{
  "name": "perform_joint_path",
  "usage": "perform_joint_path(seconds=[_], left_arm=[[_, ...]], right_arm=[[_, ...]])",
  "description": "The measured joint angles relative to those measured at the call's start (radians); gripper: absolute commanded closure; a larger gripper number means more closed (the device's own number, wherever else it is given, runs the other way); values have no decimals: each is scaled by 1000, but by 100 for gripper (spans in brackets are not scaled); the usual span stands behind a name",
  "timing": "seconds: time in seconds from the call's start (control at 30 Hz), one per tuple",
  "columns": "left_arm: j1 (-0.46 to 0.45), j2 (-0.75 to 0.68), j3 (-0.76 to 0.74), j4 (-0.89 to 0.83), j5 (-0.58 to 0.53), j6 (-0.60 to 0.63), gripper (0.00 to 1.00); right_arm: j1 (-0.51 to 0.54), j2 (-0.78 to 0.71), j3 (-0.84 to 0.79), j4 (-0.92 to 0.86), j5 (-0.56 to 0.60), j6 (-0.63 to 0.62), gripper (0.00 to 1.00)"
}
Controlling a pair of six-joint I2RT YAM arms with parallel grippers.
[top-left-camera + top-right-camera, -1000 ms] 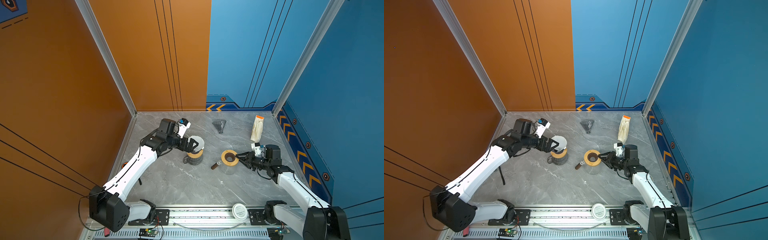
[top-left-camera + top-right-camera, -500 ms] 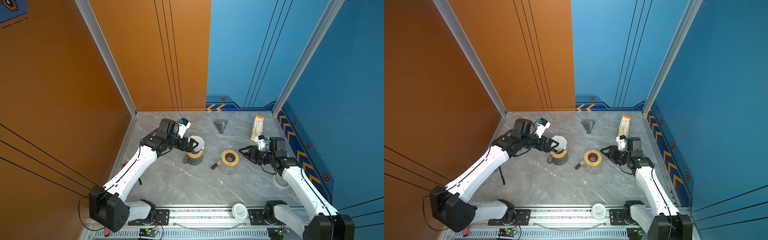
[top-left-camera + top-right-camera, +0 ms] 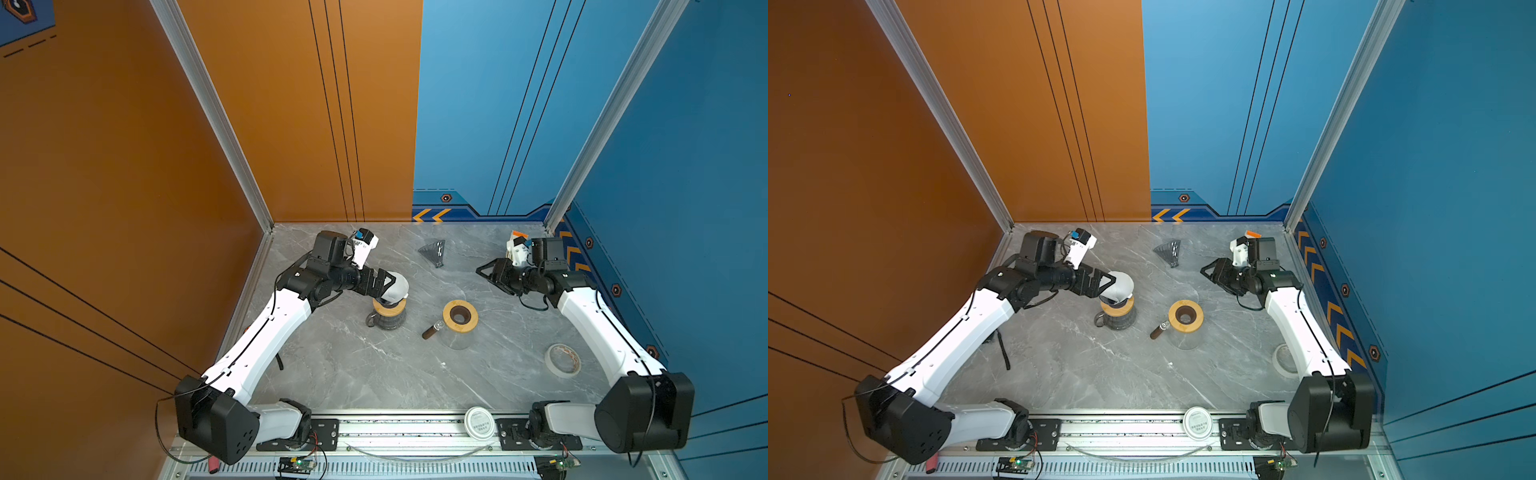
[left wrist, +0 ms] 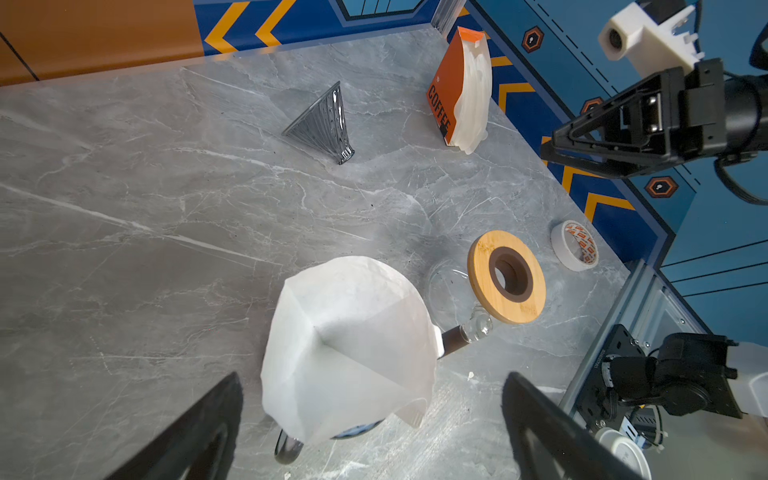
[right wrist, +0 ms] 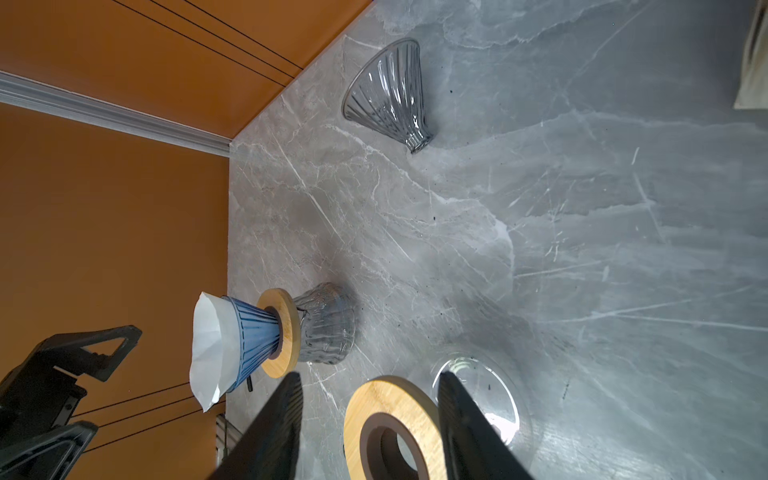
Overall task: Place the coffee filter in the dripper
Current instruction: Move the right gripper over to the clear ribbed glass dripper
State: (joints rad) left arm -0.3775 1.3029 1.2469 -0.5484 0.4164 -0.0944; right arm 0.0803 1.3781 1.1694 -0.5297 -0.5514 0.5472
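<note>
Left of the tabletop's middle, you are looking at the coffee filter [image 4: 349, 345] sitting opened inside the blue dripper [image 5: 251, 345], which is standing on a wood-collared glass carafe [image 3: 388, 320]. Your left gripper [image 4: 372, 386] is hanging with its jaws spread wide, one on each side of the filter and clear of it. Your right gripper [image 3: 482, 273] is hovering near the far right corner with its jaws parted and gripping nothing, well apart from the wooden ring [image 3: 459, 316] near the middle. A clear glass cone [image 3: 434, 252] is lying tipped near the far edge, and a tape roll [image 3: 562, 360] is lying by the right edge.
</note>
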Motion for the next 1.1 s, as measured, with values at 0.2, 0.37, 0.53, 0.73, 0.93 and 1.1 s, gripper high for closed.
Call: perform_joint_path(seconds=[0.2, 0.37, 0.53, 0.73, 0.93, 1.1], left_arm=[[17, 1, 7, 0, 0, 0, 2], [37, 2, 7, 0, 0, -1, 2], [46, 2, 7, -1, 0, -3, 2], [63, 2, 6, -1, 0, -3, 2], [76, 1, -3, -1, 1, -3, 2], [81, 1, -12, -1, 2, -3, 2]], right_arm=[[88, 239, 263, -71, 142, -28, 45], [144, 423, 469, -139, 234, -47, 44], [179, 597, 678, -203, 296, -57, 38], [221, 787, 920, -284, 353, -77, 35], [269, 891, 1036, -340, 425, -92, 29], [314, 938, 1089, -354, 513, -106, 27]])
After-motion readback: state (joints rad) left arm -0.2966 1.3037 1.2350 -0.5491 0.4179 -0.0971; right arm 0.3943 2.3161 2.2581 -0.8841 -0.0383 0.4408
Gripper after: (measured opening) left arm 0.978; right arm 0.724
